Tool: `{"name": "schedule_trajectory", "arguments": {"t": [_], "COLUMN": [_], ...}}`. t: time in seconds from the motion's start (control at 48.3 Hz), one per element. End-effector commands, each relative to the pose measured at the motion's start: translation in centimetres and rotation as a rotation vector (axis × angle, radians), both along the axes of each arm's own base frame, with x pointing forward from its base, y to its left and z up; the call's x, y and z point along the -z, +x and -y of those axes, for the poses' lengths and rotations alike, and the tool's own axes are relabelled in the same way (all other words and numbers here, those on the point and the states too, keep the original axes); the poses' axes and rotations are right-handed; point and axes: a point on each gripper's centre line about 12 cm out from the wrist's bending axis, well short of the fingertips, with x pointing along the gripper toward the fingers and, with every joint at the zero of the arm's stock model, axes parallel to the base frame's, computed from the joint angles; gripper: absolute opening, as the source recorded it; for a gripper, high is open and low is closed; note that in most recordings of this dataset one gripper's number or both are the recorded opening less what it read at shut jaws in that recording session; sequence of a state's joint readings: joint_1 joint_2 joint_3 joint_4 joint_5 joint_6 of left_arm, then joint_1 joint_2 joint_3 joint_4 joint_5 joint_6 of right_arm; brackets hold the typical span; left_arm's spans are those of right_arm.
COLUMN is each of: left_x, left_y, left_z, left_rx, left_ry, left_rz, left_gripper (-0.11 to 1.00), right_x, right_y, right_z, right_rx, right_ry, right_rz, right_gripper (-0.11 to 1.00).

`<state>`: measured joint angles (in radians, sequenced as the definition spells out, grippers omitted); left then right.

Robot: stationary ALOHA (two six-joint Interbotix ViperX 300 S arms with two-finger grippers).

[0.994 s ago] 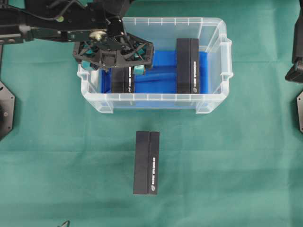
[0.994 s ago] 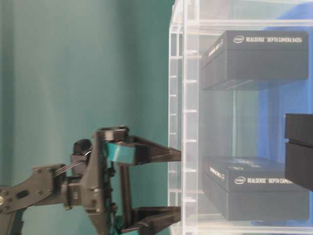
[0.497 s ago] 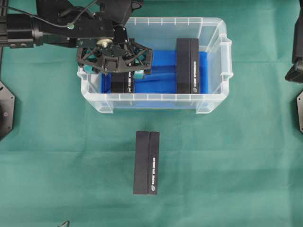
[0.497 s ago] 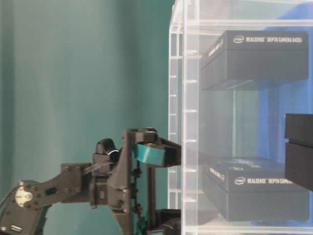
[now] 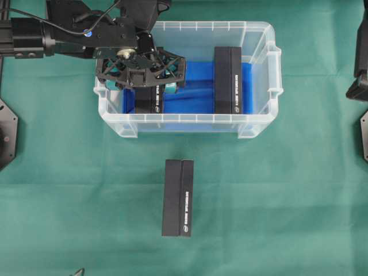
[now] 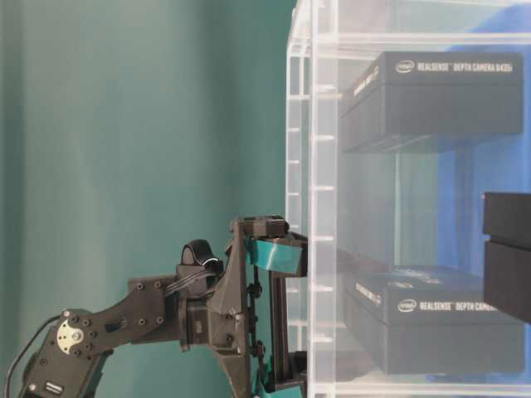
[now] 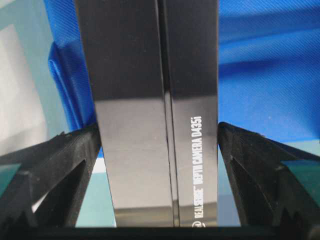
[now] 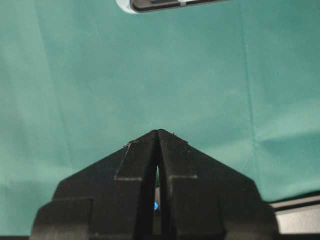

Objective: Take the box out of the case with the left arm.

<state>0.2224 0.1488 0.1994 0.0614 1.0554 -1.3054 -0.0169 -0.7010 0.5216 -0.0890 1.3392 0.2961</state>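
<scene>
Nearest me on the green surface [image 5: 69,190] a black box lies by itself [image 5: 177,198], outside the case and well clear of everything else.

Beyond it stands the case [image 5: 260,129], a clear plastic bin with a blue sheet [image 5: 187,98] on its floor. Two black boxes lie inside, well apart: one at the right [image 5: 228,80], and the box I am after at the left [image 7: 150,100], just beside the left wall.

My left tool [image 5: 144,86] hangs over that left box with its jaws wide apart and nothing held. From the wrist view the box sits between the two fingers [image 7: 55,165], a finger close on either side; I cannot tell whether either one touches it yet.

The risks, as I judge them: the outer finger has little room between box and case wall, so it could catch the rim or wall and drag the whole case. The box looks glossy, so a shallow or off-centre squeeze could let it tilt or slip on the lift. A tilted box might also snag the rim on its way out.

Far right, my right tool [image 8: 158,145] rests with its jaws together, holding nothing.
</scene>
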Motion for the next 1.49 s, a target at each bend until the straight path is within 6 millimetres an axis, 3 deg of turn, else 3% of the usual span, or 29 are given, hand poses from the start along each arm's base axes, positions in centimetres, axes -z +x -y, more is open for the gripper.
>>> {"name": "schedule_trajectory", "arguments": {"t": [0.0, 0.435, 0.538, 0.621, 1.014, 1.47], "left_x": [0.0, 0.7, 0.8, 0.7, 0.5, -5.0], "left_y": [0.2, 0.4, 0.4, 0.4, 0.5, 1.0], "left_z": [-0.7, -0.7, -0.7, -0.7, -0.2, 0.7], "left_rx": [-0.004, -0.006, -0.024, -0.042, -0.034, -0.011], "left_ry": [0.011, 0.007, 0.001, -0.003, -0.003, 0.003], "left_rz": [0.025, 0.023, 0.030, 0.037, 0.045, 0.059], "left_gripper": [0.89, 0.88, 0.81, 0.62, 0.61, 0.61], "right_x": [-0.4, -0.4, -0.4, -0.4, -0.5, -0.5], "right_y": [0.2, 0.2, 0.2, 0.2, 0.1, 0.1], "right_z": [0.0, 0.0, 0.0, 0.0, 0.0, 0.0], "right_rx": [-0.001, -0.002, -0.002, -0.001, 0.000, 0.000], "right_ry": [0.003, -0.004, -0.004, -0.004, -0.002, -0.003], "right_rz": [0.017, 0.012, 0.012, 0.012, 0.017, 0.015], "right_gripper": [0.00, 0.00, 0.00, 0.00, 0.00, 0.00]}}
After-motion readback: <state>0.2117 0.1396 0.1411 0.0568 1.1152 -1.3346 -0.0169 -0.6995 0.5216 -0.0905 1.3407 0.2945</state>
